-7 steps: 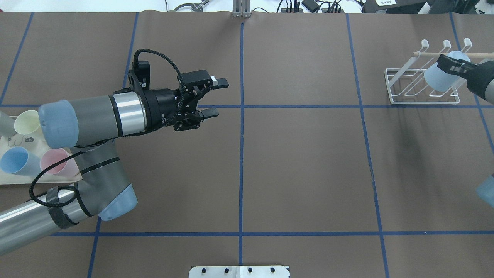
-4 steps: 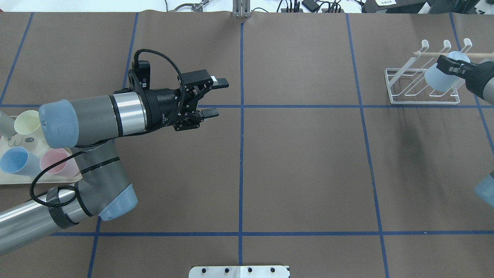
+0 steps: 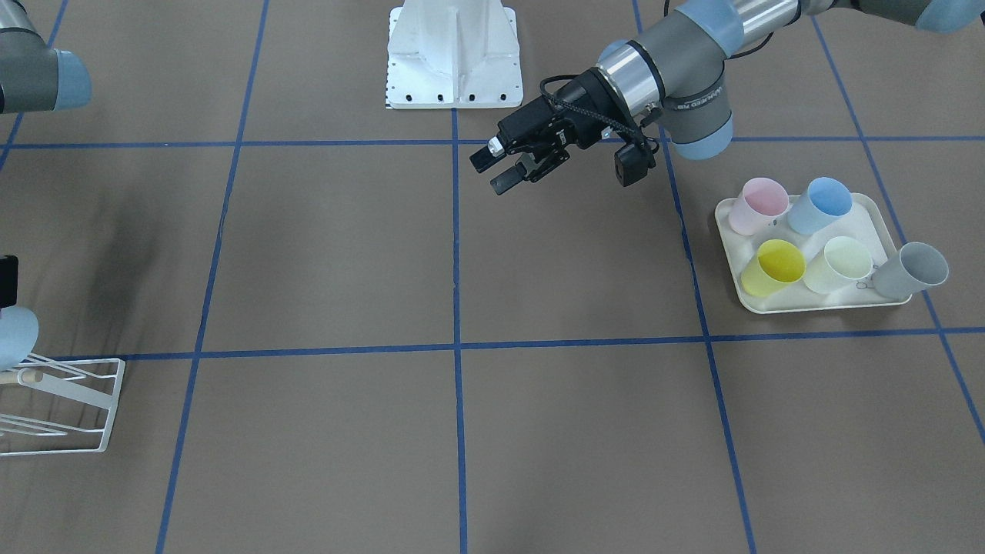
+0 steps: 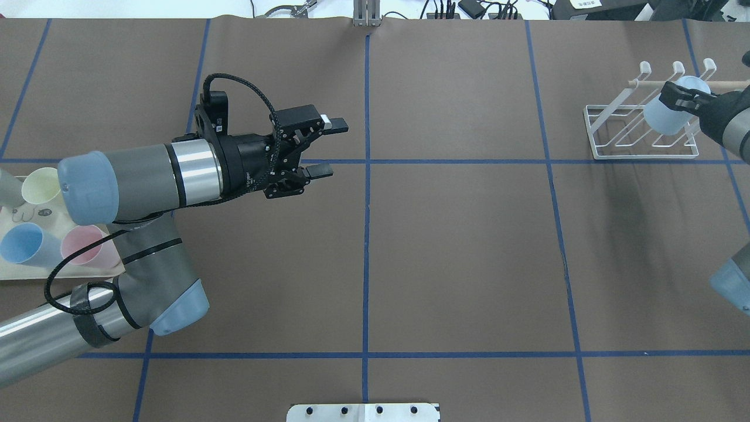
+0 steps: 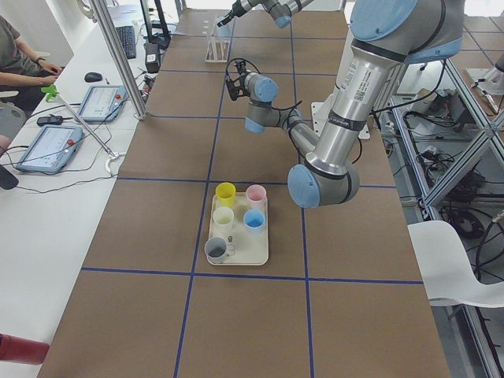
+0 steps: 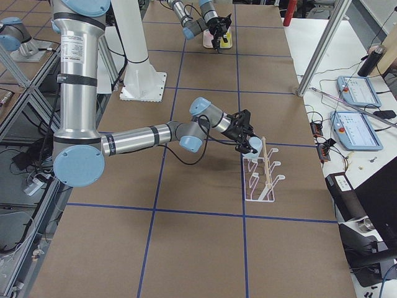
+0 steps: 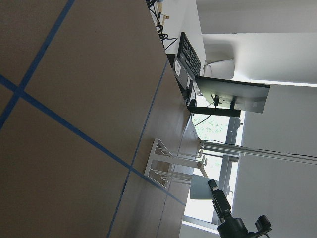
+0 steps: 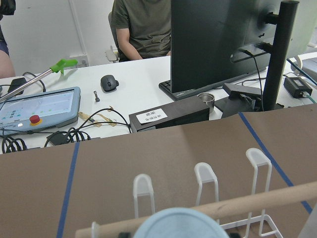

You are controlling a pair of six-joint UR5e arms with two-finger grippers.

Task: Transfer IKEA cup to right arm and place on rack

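Clasping one cup [image 4: 665, 120]: right claw [image 4: 679, 98]. Tray [image 3: 827, 305]: five.

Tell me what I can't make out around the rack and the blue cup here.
- Whether the blue cup already sits on a rod of the rack: overhead view, the cup covers the rod.
- The right hand: front-facing view, cut off by the left edge.
- Its grip on the cup: right wrist view, out of frame below the bottom edge.

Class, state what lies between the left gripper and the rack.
Between left gripper and rack, only bare table with blue tape lines, shown in the overhead view.
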